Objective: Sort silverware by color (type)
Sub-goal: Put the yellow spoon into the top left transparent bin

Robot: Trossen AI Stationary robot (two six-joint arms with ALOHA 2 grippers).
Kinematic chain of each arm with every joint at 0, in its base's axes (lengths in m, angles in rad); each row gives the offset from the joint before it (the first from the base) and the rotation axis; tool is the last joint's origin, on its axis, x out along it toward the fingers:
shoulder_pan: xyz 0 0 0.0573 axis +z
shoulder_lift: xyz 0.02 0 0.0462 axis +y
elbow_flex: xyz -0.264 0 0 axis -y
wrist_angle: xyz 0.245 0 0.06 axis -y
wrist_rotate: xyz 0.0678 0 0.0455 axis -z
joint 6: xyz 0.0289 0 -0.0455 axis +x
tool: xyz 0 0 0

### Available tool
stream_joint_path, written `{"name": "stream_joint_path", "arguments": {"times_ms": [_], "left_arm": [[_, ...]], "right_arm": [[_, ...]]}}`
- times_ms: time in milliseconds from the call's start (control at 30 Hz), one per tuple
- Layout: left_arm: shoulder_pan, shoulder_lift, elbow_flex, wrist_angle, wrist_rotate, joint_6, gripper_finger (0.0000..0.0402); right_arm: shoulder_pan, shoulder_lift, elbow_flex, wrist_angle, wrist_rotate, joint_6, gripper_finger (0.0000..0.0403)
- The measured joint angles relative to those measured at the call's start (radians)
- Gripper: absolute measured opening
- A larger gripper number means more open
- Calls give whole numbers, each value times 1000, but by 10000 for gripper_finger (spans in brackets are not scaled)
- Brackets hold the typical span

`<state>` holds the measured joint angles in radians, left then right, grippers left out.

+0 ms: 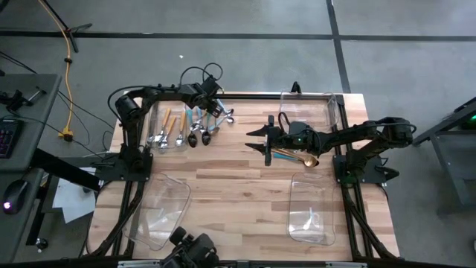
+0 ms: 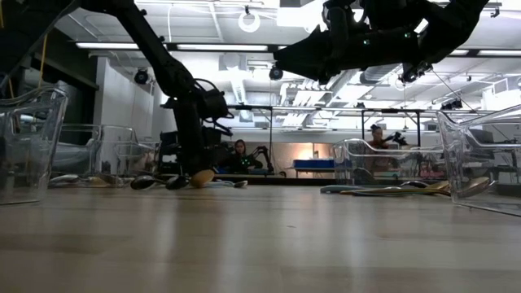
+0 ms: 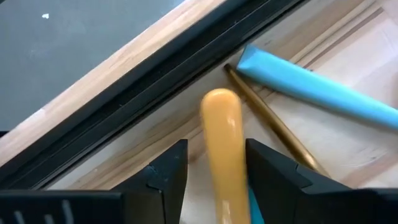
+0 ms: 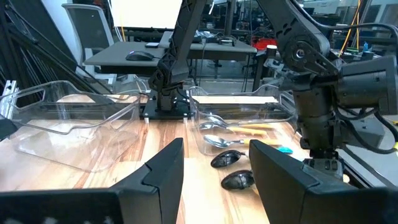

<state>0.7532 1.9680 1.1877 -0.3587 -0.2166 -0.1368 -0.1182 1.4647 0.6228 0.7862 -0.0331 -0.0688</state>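
Observation:
My left gripper (image 1: pixel 215 112) points steeply down at the table's far edge, open. Its fingers stand on either side of an orange handle (image 3: pixel 221 134) that lies on the wood. Beside that handle lie a light-blue handle (image 3: pixel 311 87) and a thin gold handle (image 3: pixel 273 124). More silverware (image 1: pixel 190 130) is spread just nearer, with black spoons (image 4: pixel 231 160) on the bare table and orange-handled pieces (image 1: pixel 167 126) in a clear bin (image 4: pixel 249 115). Gold pieces (image 1: pixel 297 157) lie on the table below my right gripper (image 1: pixel 266 139), which hangs level and open with nothing between its fingers. My left gripper straddles the orange handle's free end (image 3: pixel 217 106) from above, its fingers lying along the handle. A gap shows beside one finger (image 3: pixel 171 171). The other finger (image 3: pixel 267 171) meets the handle's edge in the picture; whether it touches I cannot tell. The handle lies on the table.
Clear bins stand at the far right (image 1: pixel 327 104), the near right (image 1: pixel 312 212) and the near left (image 1: pixel 160 212). The table's dark far rail (image 3: pixel 186 62) runs just beyond the left gripper. Bare wood lies in the table's middle (image 1: pixel 238 186). People sit in the room behind.

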Motion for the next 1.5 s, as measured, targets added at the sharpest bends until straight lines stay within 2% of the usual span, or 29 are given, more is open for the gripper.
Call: {"name": "stream_joint_path", "arguments": {"times_ms": [333,600,967,1300,1500], "left_arm": [[-1,23,3,5,-6,-11,141],[-2,25,2,8,-4,-18,51],[-2,0,-2,15,-3,-10,51],[-14,-183,-4,30,-2,8,51],[-70,-348,-62,251,156,48,51]], "right_arm": [[0,0,0,0,0,-2,168],[0,0,0,0,0,0,168],[0,0,0,-1,0,-2,168],[0,0,0,-1,0,-2,168],[0,0,0,-1,0,-3,168]]}}
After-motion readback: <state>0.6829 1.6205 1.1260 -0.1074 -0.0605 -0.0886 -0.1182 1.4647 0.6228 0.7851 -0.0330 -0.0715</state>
